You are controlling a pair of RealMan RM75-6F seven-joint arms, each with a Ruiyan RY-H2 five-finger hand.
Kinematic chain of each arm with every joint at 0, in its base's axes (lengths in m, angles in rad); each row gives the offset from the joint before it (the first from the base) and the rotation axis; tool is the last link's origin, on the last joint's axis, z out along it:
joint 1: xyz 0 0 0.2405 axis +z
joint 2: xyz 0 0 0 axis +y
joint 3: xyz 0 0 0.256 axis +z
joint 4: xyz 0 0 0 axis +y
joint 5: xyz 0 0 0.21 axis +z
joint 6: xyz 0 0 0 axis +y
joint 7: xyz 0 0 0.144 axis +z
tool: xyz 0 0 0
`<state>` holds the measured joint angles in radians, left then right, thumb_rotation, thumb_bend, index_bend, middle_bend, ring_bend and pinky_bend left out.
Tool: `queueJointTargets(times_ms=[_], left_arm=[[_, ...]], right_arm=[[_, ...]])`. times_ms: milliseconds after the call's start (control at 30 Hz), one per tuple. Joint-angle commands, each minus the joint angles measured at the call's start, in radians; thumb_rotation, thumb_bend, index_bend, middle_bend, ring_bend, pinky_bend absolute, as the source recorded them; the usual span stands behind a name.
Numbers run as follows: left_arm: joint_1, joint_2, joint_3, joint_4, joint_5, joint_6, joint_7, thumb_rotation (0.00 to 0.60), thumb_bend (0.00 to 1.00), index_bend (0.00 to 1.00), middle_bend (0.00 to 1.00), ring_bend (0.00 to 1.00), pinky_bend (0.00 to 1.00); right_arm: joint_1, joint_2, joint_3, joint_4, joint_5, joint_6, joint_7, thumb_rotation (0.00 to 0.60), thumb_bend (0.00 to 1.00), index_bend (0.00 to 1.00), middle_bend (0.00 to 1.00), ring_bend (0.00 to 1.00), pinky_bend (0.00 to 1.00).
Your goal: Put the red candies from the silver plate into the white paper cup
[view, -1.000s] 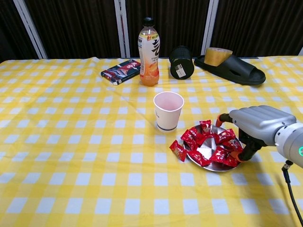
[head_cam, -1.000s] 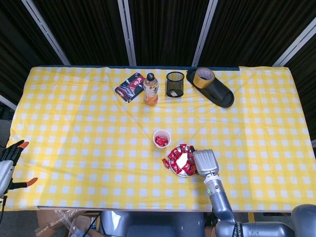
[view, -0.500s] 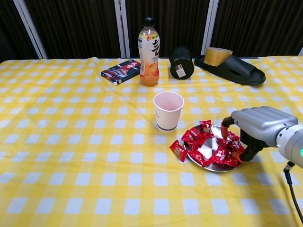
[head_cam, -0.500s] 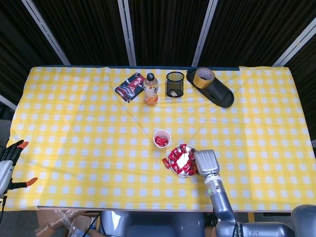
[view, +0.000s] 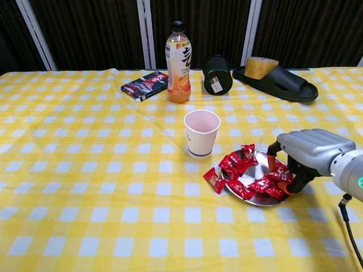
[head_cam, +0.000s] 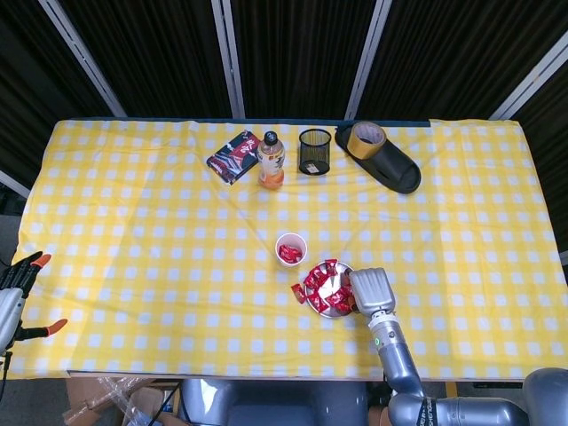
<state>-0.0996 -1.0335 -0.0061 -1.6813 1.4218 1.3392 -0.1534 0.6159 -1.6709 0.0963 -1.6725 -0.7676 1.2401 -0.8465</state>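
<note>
My right hand (view: 309,152) sits at the right edge of the silver plate (view: 249,180), fingers curled down into the pile with what looks like a red candy (view: 282,175) caught between the orange tips. I judge it clamped on that candy, though the back of my hand hides most of the hold, so the pinch may be shallow. My left hand (head_cam: 19,282) is well off at the far left edge of the counter (head_cam: 142,240), holding nothing, its fingers apart.

The wrappers look slick and crinkly; if I lift quickly the candy could slip out and drop back onto the plate or beside it. My fingertips rest on the plate's rim side, so a careless pull may tip or drag the plate and scatter the rest of the red candies (view: 238,167). One stray candy (view: 213,180) already hangs over the left edge onto the cloth, and a nudge could push it further.

The white paper cup (view: 201,132) stands just beyond the plate to the left, with a few candies already inside in the head view. It looks light, so a knuckle brushing it on the way over could topple it and spill them.
</note>
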Motion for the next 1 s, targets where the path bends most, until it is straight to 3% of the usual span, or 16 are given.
queueJointTargets(times_ms=[33, 200, 1000], left_arm=[[0.000, 0.000, 0.000, 0.000, 0.000, 0.000, 0.000, 0.600, 0.02, 0.00, 0.00, 0.00, 0.00], [-0.001, 0.000, 0.000, 0.000, 0.000, -0.001, 0.000, 0.600, 0.02, 0.00, 0.00, 0.00, 0.00], [0.001, 0.002, 0.002, 0.001, 0.008, 0.003, -0.009, 0.600, 0.02, 0.00, 0.00, 0.00, 0.00]], right_arm=[[-0.001, -0.002, -0.002, 0.008, -0.002, -0.007, 0.009, 0.600, 0.49, 0.50, 0.97, 1.00, 0.95], [-0.002, 0.000, -0.006, 0.006, -0.010, -0.015, 0.017, 0.600, 0.56, 0.53, 0.97, 1.00, 0.95], [0.004, 0.049, -0.003, -0.147, -0.119, 0.051, -0.012, 0.600, 0.56, 0.53, 0.97, 1.00, 0.95]])
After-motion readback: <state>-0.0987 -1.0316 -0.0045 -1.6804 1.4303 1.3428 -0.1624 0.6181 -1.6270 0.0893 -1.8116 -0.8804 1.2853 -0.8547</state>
